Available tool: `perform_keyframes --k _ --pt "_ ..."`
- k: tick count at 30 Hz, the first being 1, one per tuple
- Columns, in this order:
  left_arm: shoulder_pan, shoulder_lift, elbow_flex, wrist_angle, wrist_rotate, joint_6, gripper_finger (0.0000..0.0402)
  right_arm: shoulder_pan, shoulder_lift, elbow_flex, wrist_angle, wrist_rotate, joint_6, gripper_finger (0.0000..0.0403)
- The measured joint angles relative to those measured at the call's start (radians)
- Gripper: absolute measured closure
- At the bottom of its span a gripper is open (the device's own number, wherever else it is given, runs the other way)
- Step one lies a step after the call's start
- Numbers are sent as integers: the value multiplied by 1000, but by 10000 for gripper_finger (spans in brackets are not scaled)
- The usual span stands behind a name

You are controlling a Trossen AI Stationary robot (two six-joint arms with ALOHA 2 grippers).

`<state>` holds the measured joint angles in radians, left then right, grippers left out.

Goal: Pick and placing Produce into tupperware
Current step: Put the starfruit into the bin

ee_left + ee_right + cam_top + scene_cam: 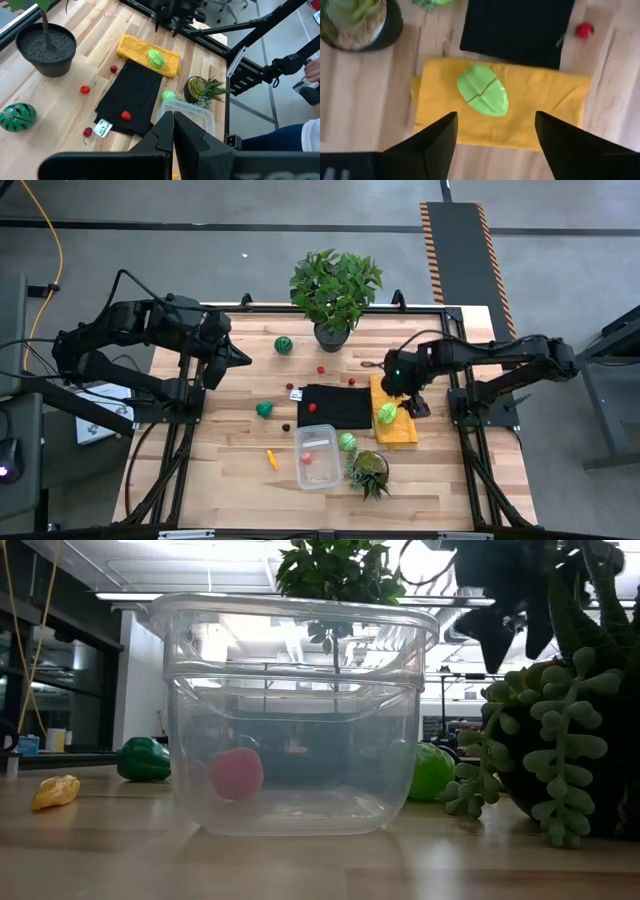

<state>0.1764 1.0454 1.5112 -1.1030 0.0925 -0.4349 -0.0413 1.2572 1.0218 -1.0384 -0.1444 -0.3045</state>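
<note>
The right arm reaches in from the table's right side, bent at the elbow, its wrist over the right-centre of the table. The right gripper (495,135) points downward, its two dark fingers (437,137) spread wide apart with nothing between them. The left arm waits folded at the far left edge of the table, its left gripper (238,358) pointing toward the centre, fingers pressed together and holding nothing.
</note>
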Motion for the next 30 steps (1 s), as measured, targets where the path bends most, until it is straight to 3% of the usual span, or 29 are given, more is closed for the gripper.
perform_keyframes --k 5,13,24,30 --pt "0 0 0 0 0 0 401 82 9 -6 41 81 -114 143" --pt "0 0 0 -14 2 -15 401 95 83 -22 56 88 -128 140" --pt "0 0 0 -52 4 -25 401 116 239 -23 55 85 -141 78" --pt "0 0 0 -53 17 -37 401 116 256 -23 98 84 -141 71"
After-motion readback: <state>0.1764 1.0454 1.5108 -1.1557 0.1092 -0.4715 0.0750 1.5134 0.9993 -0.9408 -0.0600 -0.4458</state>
